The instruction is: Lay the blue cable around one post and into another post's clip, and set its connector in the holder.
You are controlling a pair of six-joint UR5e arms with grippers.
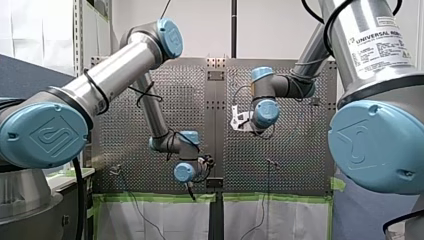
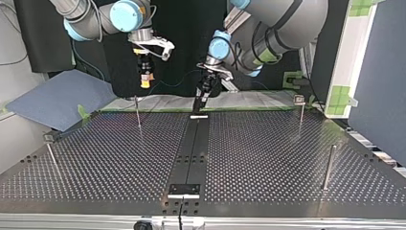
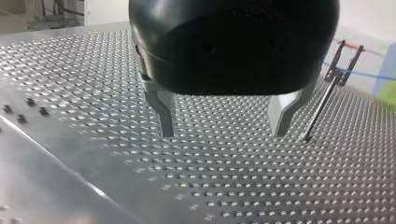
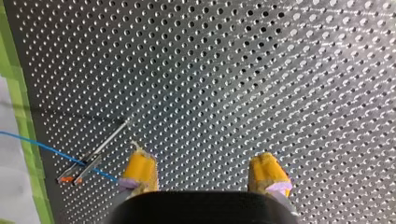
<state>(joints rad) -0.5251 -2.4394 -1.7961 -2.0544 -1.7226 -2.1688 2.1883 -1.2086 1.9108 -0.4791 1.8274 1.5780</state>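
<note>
1. Bench (image 2: 268, 153): perforated metal, both arms over its far side in the top view.
2. Left claw (image 3: 222, 133): metal fingers apart, gripping nothing, just above the bench.
3. Right claw (image 4: 204, 170): yellow pads apart, gripping nothing.
4. Post (image 3: 322, 105): stands just beside the left claw.
5. Blue cable (image 3: 369, 73): crosses that post's top clip.
</note>
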